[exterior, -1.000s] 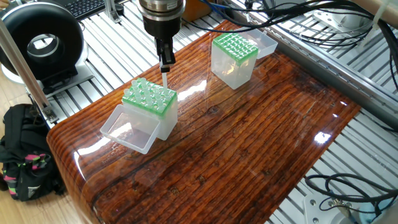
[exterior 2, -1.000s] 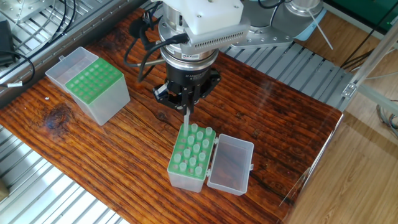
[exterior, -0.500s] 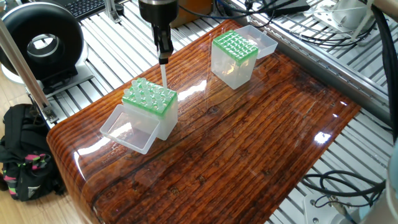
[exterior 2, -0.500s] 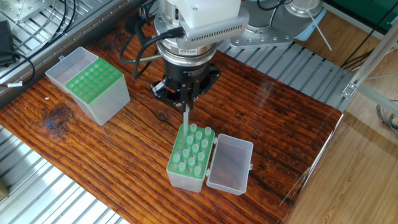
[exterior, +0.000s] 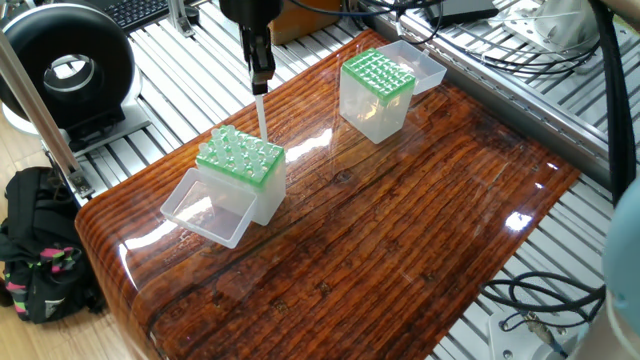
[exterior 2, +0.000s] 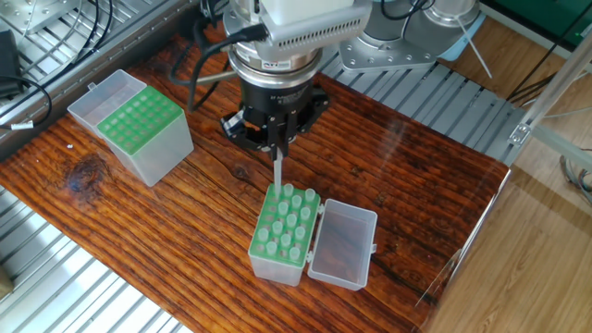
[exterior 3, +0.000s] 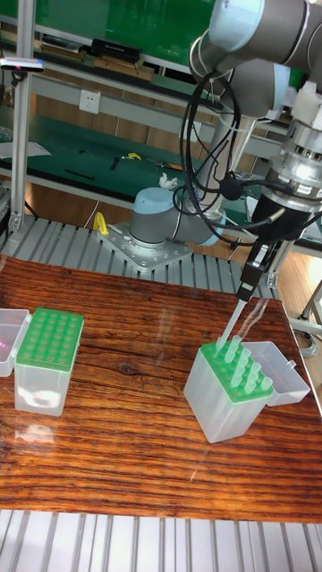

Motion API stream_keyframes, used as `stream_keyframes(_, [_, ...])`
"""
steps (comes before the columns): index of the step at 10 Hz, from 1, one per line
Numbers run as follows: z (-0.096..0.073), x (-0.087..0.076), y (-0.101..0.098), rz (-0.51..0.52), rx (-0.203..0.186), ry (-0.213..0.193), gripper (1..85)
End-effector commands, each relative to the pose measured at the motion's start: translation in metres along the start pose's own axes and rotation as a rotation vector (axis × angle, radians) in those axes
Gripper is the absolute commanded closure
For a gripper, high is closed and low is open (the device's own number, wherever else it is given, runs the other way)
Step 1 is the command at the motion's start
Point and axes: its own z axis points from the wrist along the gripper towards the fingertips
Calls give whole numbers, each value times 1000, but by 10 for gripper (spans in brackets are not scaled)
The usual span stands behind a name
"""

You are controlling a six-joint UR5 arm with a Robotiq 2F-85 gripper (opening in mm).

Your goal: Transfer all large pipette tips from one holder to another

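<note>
Up goes the gripper (exterior: 259, 83) from a second ago, lifting one tip (exterior: 262, 117) partway out of the full rack (exterior 2: 283, 231), its fingers pinched shut on the wide top end so the tip hangs straight down. Its point is still down inside the far corner hole (how deep is hard to call from here). Remaining tips (exterior 3: 242, 365) stand upright in rows, lid (exterior 2: 343, 244) folded open on the table (exterior: 400, 240) alongside. Well apart waits the empty rack (exterior 2: 141, 121), holes bare, lid back too, ready for this one, I'd judge.
</note>
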Motion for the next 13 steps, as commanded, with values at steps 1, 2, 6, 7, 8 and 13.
stream_keyframes(1, [-13, -2, 3, -3, -18, -7, 847])
stream_keyframes(2, [-17, -1, 2, -8, -16, -3, 847])
stream_keyframes(6, [-38, 7, -4, -23, -4, 8, 847])
stream_keyframes(7, [-45, 11, -9, -31, 7, 8, 847])
stream_keyframes(8, [-53, 15, -16, -40, 23, 4, 847])
stream_keyframes(13, [-70, 52, -58, 16, 141, -40, 847])
